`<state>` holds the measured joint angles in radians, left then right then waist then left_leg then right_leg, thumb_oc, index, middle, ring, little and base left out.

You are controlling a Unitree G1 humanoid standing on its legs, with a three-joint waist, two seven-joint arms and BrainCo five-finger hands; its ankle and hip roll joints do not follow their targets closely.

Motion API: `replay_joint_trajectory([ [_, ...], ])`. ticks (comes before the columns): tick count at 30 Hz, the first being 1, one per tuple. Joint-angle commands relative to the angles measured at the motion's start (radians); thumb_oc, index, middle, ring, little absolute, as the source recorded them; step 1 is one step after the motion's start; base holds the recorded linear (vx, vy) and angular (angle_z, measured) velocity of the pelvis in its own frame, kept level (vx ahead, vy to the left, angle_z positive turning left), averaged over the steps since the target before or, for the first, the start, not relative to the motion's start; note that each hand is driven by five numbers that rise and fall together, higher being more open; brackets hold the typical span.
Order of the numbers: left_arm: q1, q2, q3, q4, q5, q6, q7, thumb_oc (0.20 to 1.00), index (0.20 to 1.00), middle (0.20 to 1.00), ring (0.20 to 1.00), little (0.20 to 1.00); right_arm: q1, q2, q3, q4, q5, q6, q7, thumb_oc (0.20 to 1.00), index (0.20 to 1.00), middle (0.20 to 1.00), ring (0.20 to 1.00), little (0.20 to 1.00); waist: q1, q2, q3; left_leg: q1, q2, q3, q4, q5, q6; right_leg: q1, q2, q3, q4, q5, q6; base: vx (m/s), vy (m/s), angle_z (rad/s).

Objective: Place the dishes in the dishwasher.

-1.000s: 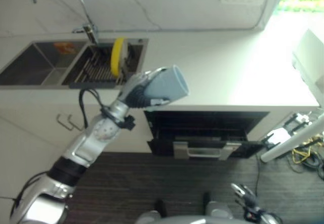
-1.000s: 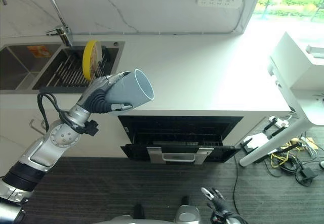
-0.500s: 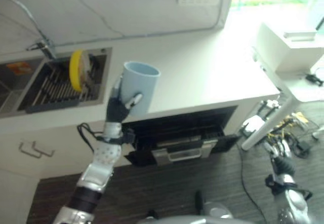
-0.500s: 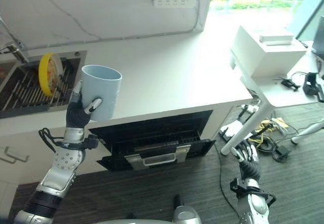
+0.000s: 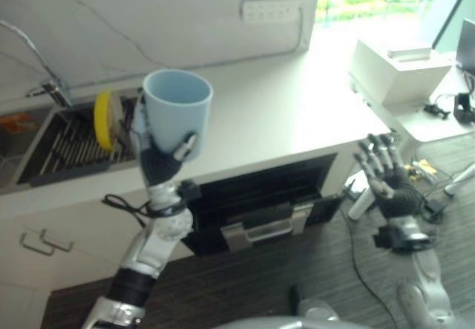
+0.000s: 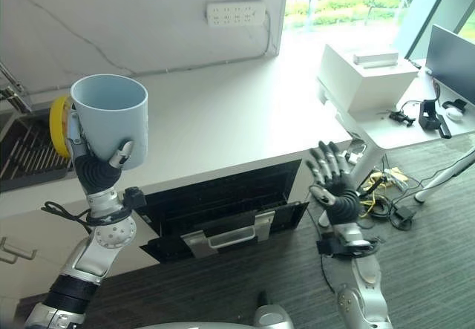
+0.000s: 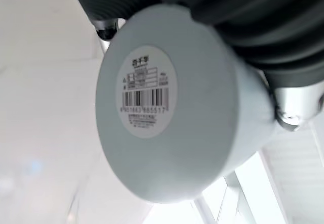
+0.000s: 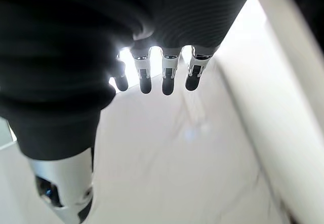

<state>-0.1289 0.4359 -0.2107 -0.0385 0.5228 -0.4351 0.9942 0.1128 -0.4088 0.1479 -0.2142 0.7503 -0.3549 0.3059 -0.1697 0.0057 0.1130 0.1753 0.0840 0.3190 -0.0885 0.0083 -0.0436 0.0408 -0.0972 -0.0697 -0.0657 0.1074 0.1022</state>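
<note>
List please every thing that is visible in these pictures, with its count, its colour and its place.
cup: one, light blue, upright in the left hand
plate: one, yellow, on edge in the sink rack behind the cup
dishwasher: one, black, under the counter, door part open
counter: one, white, along the wall
socket strip: one, white, on the wall
box: one, white, on the side table
left hand: curled round the cup
right hand: open, raised beside the dishwasher

white power strip (image 6: 236, 12) on the marble wall — white box (image 6: 363, 74) at the counter's window end.
</note>
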Motion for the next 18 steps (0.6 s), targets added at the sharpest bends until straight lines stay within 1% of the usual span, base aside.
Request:
replay_joint_trajectory([
  [1, -0.088, 0.033, -0.008, 0.003, 0.047, 0.055, 0.027, 0.200, 0.200, 0.200, 0.200, 0.200, -0.077, -0.005, -0.017, -0.030, 0.022, 0.032, 0.036, 1.000, 1.000, 1.000, 1.000, 1.000, 0.026, -0.025, 0.013, -0.012, -0.013, -0.067, 0.081, -0.112, 0.023, 0.040, -0.043, -0.068, 0.113, -0.162, 0.047, 0.05, -0.012, 0.12],
  [4, -0.101, 0.039, -0.044, 0.025, 0.123, 0.091, 0.055, 0.200, 0.200, 0.200, 0.200, 0.200, -0.127, -0.019, 0.035, -0.040, 0.019, 0.067, 0.031, 1.000, 1.000, 1.000, 1.000, 1.000, 0.049, -0.028, 0.006, -0.012, -0.014, -0.084, 0.071, -0.109, 0.019, 0.052, -0.042, -0.081, 0.102, -0.162, 0.046, 0.01, -0.027, 0.14],
  [6, -0.121, 0.043, -0.076, 0.042, 0.157, 0.119, 0.076, 0.200, 0.200, 0.200, 0.200, 0.200, -0.166, -0.028, 0.075, -0.031, 0.016, 0.075, 0.012, 1.000, 1.000, 1.000, 1.000, 1.000, 0.066, -0.031, 0.003, -0.014, -0.015, -0.097, 0.068, -0.107, 0.016, 0.058, -0.042, -0.090, 0.097, -0.163, 0.044, 0.00, -0.049, 0.21],
  [10, -0.158, 0.046, -0.136, 0.085, 0.186, 0.128, 0.101, 0.200, 0.200, 0.200, 0.200, 0.200, -0.244, -0.033, 0.146, 0.002, 0.030, 0.092, -0.035, 1.000, 1.000, 1.000, 1.000, 1.000, 0.099, -0.034, -0.007, -0.014, -0.014, -0.121, 0.056, -0.102, 0.010, 0.075, -0.040, -0.107, 0.084, -0.164, 0.040, 0.02, -0.056, 0.20],
  [13, -0.178, 0.039, -0.163, 0.109, 0.220, 0.127, 0.147, 0.200, 0.200, 0.200, 0.200, 0.200, -0.308, -0.014, 0.181, 0.029, 0.023, 0.095, -0.073, 1.000, 1.000, 1.000, 1.000, 1.000, 0.120, -0.035, -0.011, -0.011, -0.013, -0.140, 0.048, -0.098, 0.006, 0.088, -0.036, -0.118, 0.076, -0.166, 0.035, 0.03, -0.043, 0.23],
  [18, -0.209, 0.038, -0.186, 0.120, 0.274, 0.135, 0.202, 0.200, 0.200, 0.200, 0.200, 0.200, -0.383, -0.002, 0.217, 0.034, 0.032, 0.147, -0.116, 1.000, 1.000, 1.000, 1.000, 1.000, 0.138, -0.034, -0.017, -0.012, -0.013, -0.160, 0.042, -0.092, 0.001, 0.098, -0.030, -0.124, 0.072, -0.171, 0.028, 0.01, -0.016, 0.11],
])
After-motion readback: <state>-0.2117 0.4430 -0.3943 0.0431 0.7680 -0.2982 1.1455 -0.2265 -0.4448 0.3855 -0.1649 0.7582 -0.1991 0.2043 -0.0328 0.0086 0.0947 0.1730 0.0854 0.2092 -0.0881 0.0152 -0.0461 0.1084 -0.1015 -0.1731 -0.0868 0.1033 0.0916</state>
